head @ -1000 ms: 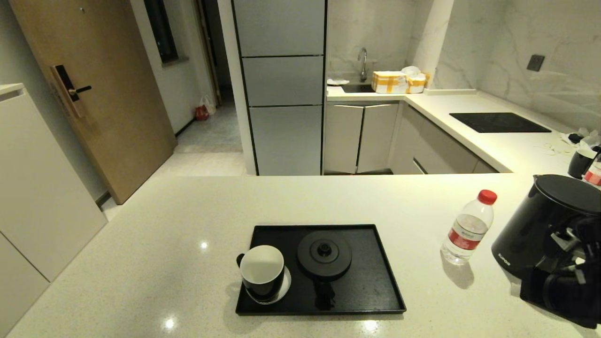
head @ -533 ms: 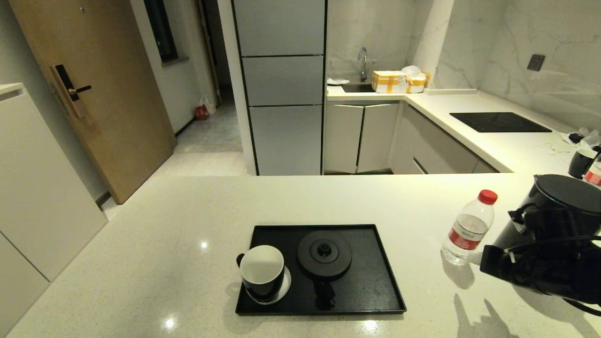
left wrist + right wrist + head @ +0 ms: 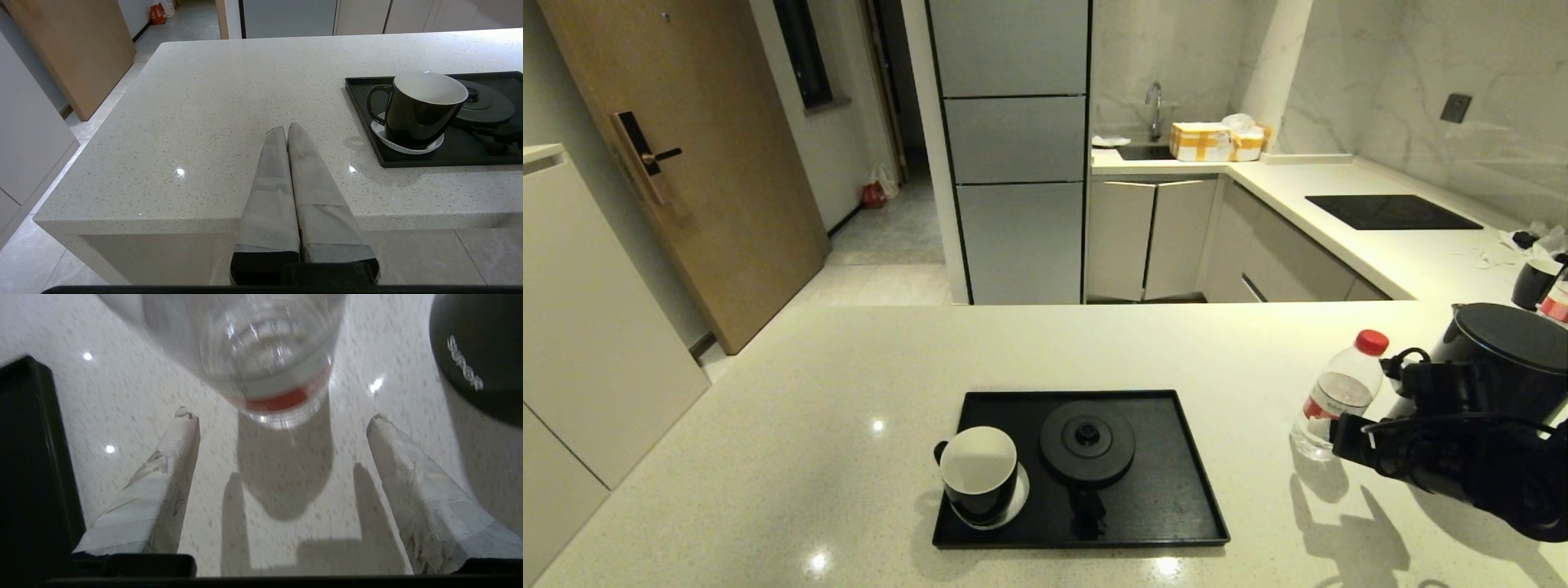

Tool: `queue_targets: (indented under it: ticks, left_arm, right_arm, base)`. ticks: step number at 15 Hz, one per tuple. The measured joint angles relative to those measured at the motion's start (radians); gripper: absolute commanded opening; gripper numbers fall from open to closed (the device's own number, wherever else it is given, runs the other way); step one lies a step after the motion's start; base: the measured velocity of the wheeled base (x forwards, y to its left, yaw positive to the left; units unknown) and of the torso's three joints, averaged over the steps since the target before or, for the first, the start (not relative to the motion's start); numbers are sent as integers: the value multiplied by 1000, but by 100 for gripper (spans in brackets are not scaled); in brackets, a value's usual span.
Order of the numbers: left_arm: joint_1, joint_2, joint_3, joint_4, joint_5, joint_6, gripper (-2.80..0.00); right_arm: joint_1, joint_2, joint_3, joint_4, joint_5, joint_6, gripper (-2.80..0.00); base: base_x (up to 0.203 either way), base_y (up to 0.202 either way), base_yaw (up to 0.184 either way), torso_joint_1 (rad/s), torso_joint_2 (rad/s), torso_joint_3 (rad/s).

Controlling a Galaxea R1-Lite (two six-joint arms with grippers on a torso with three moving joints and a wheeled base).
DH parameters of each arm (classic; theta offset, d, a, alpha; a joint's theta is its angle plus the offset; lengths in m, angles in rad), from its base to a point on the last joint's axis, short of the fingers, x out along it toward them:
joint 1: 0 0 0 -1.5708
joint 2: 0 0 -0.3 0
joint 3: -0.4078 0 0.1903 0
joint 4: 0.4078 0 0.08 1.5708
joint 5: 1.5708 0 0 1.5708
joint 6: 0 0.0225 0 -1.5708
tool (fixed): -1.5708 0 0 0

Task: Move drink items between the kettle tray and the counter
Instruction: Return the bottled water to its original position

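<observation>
The water bottle stands upright on the cream counter, right of the black tray. My right gripper is open just short of the bottle's base; its fingers are spread wider than the bottle and touch nothing. The black kettle stands right behind that arm, also on the counter. The black mug sits on a white coaster in the tray's near left corner, beside the kettle base disc. My left gripper is shut and empty, held up near the counter's front edge, left of the tray.
A second dark mug and a red-labelled bottle stand at the far right edge. A black hob lies in the side counter, with yellow-taped boxes by the sink beyond. Floor drops off past the counter's far edge.
My right arm came down from beside the kettle and swung left, bringing its open fingers up to the water bottle's base. Bottle, kettle, mug and tray stayed put.
</observation>
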Motion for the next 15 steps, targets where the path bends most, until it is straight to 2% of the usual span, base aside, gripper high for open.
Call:
queue_targets:
  ticks: [6, 10, 11, 12, 15]
  left_arm:
    - [0, 0, 0, 0, 0, 0, -280]
    - [0, 0, 0, 0, 0, 0, -280]
    - [0, 0, 0, 0, 0, 0, -280]
    - [0, 0, 0, 0, 1, 0, -280]
    - [0, 0, 0, 0, 1, 0, -280]
  right_arm:
    - [6, 100, 3, -229, -10, -81, 0]
    - [6, 168, -24, -323, -117, -129, 0]
    - [6, 187, -29, -345, -130, -145, -68]
    - [6, 200, -31, -357, -142, -153, -280]
    - [6, 222, -33, -363, -150, -154, -280]
  base:
    - [0, 0, 0, 0, 0, 0]
    - [0, 0, 0, 0, 0, 0]
    - [0, 0, 0, 0, 0, 0]
    - [0, 0, 0, 0, 0, 0]
    - [0, 0, 0, 0, 0, 0]
